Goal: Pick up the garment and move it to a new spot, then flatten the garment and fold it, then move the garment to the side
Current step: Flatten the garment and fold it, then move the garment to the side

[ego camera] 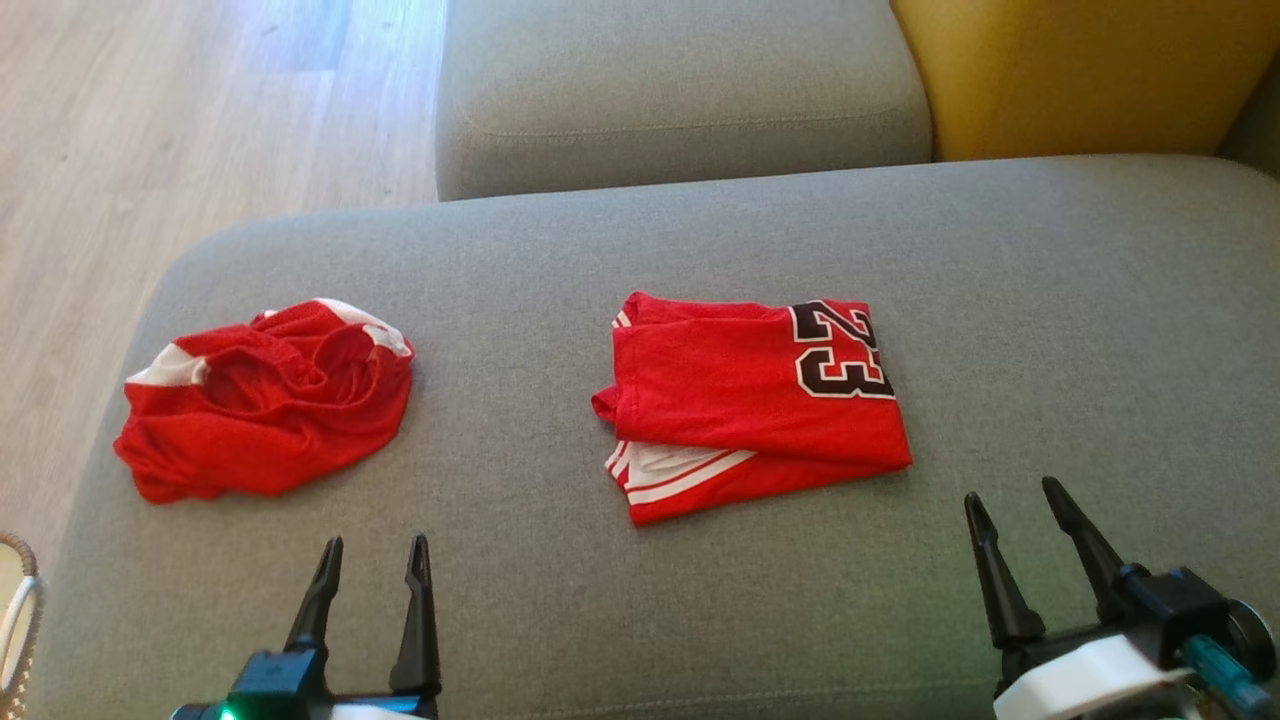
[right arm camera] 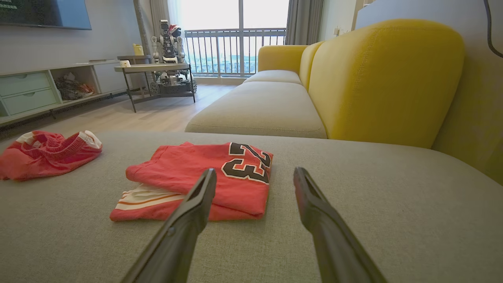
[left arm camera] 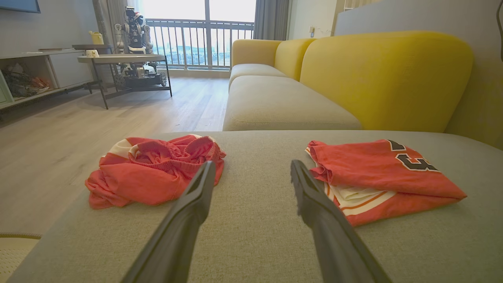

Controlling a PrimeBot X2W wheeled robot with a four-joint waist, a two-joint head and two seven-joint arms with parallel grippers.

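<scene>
Garment [ego camera: 740,390]: red, folded into a rough rectangle. It lies flat on the grey sofa seat [ego camera: 700,620], near the middle and a little toward your right arm's side.
Markings: a black number 23 [ego camera: 842,350] faces up at the far right corner. A white-striped layer [ego camera: 665,472] sticks out from under the near left edge.
Second garment [ego camera: 265,405]: red with white trim, crumpled in a heap. It sits on the same seat toward the left end, well apart from the folded one.
Left end effector [ego camera: 376,545]: your fingers stand fully spread and hold nothing. It sits at the near edge of the seat. In the left wrist view it points at the bare cloth between the garment and the second garment, touching neither.
Right end effector [ego camera: 1012,492]: fingers wide apart, empty. It sits at the near edge, near the garment's near right corner but clear of it in the head view.
Seat condition: grey cloth, smooth around both pieces.
Surroundings: a second grey cushion [ego camera: 680,90] lies beyond the seat, with a yellow backrest [ego camera: 1080,70] to its right. A wooden floor [ego camera: 200,120] runs along the left. The wrist views show a low table [left arm camera: 122,59] with another robot [left arm camera: 134,25] standing behind it before a balcony railing [left arm camera: 212,43].
</scene>
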